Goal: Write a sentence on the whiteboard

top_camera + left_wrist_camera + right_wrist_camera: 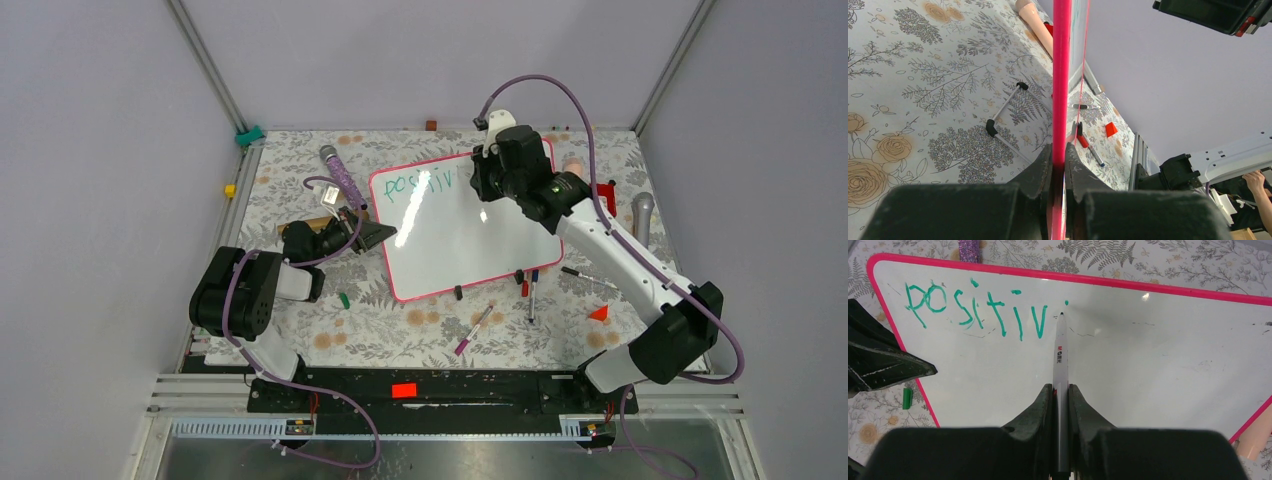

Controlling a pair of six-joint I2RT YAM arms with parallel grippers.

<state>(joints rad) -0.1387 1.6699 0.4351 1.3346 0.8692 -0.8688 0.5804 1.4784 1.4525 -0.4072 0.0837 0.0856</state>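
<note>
The whiteboard (455, 228), white with a pink frame, lies tilted on the floral table. Green letters "positiv" (975, 312) run along its top edge, with a small green dot just past them. My right gripper (1061, 390) is shut on a white marker (1060, 352), whose tip rests on the board right after the "v". My left gripper (1058, 155) is shut on the board's pink left edge (1061, 75), seen end-on in the left wrist view. From above, the left gripper (385, 236) is at the board's left side and the right gripper (490, 180) over its upper middle.
Loose markers (475, 328) (532, 295) and caps (458, 292) lie in front of the board. A green cap (344, 299) sits by the left arm, and a red triangle (599, 313) at right. A purple microphone (342, 178) and a grey one (642, 215) flank the board.
</note>
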